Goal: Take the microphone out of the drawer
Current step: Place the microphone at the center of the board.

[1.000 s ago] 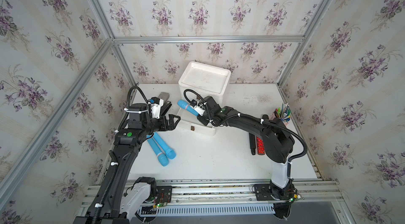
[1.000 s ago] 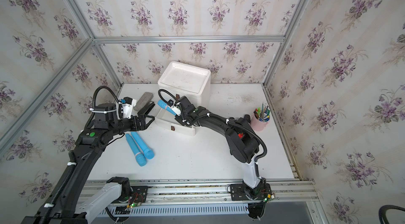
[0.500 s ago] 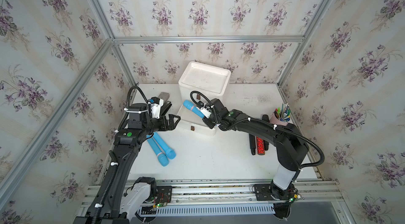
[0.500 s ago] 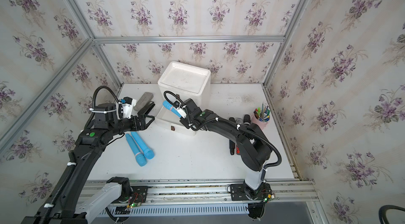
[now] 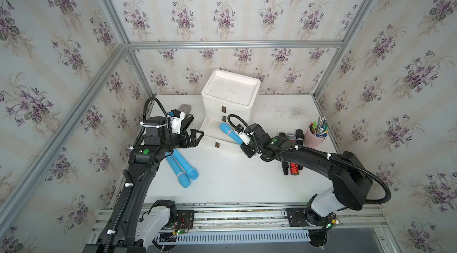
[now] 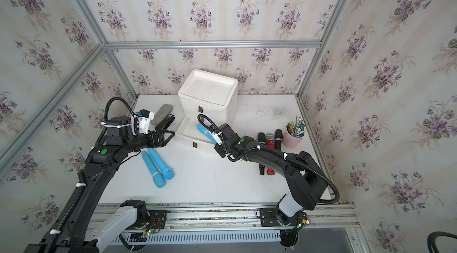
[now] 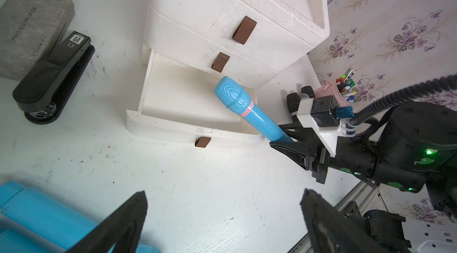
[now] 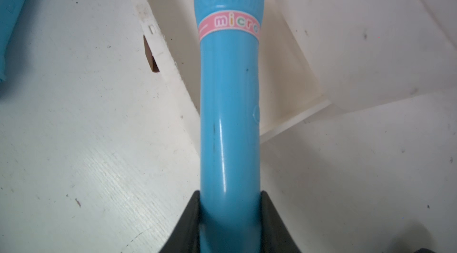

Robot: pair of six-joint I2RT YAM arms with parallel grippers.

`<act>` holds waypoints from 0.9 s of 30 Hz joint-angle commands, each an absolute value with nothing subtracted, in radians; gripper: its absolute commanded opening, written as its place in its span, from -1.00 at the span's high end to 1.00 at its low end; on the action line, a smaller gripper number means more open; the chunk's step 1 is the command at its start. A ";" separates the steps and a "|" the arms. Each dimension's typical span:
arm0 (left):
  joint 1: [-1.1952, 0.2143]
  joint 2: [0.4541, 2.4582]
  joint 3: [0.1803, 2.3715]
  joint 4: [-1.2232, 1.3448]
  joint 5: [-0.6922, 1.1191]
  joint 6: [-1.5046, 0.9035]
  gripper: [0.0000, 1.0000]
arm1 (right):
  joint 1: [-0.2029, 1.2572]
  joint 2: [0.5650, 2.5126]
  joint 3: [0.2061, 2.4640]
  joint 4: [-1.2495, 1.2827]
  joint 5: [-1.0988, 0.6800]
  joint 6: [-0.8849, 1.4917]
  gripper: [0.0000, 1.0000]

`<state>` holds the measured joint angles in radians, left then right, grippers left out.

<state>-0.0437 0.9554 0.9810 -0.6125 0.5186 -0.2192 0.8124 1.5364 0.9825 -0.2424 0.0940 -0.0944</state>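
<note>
White drawer unit (image 5: 230,96), bottom drawer (image 5: 207,140) pulled open and looks light; an arm bump could shove either one. Left gripper (image 7: 223,193) is spread wide and empty over the table (image 5: 235,182) near the drawer front, so there's a clash risk if both arms close in. Right gripper (image 8: 230,204) is clamped low on the handle of the blue microphone (image 7: 247,108), head tilted up over the drawer's inside, clear of its floor. Long overhang and slick plastic: it may pivot or slip, falling back in or clipping the wall.
</note>
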 commanded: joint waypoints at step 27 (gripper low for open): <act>-0.049 0.942 0.984 -0.594 0.534 -0.213 -0.99 | 0.557 1.279 0.707 -0.252 0.078 0.324 1.00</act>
<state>-0.0502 0.9443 0.9810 -0.6125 0.5255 -0.2192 0.5709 1.2858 0.7101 -0.2527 0.0814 0.2848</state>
